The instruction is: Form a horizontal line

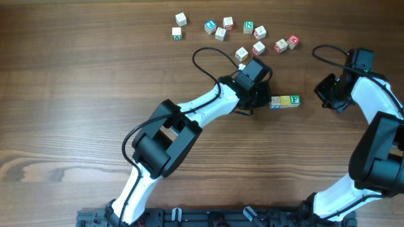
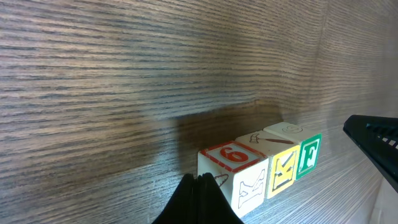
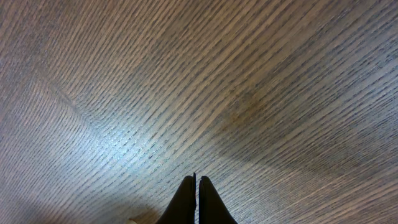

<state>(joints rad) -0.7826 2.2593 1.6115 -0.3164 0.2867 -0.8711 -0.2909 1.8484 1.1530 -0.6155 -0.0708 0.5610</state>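
Three small letter cubes form a short row on the wooden table: a pale whitish one (image 1: 276, 101), a yellow one (image 1: 285, 101) and one with a green F (image 1: 295, 100). In the left wrist view the pale cube (image 2: 239, 171) has a red-framed top, then the yellow cube (image 2: 278, 163), then the green F cube (image 2: 308, 155). My left gripper (image 1: 264, 96) is shut and empty, its tips (image 2: 200, 182) just left of the pale cube's end. My right gripper (image 1: 328, 94) is shut and empty over bare wood (image 3: 194, 179), to the right of the row.
Several loose white cubes with red, blue or green letters lie scattered at the back, from one at the left (image 1: 178, 33) to one at the right (image 1: 292, 41). One (image 1: 242, 53) lies close to my left arm. The right arm's dark tip (image 2: 373, 140) shows in the left wrist view.
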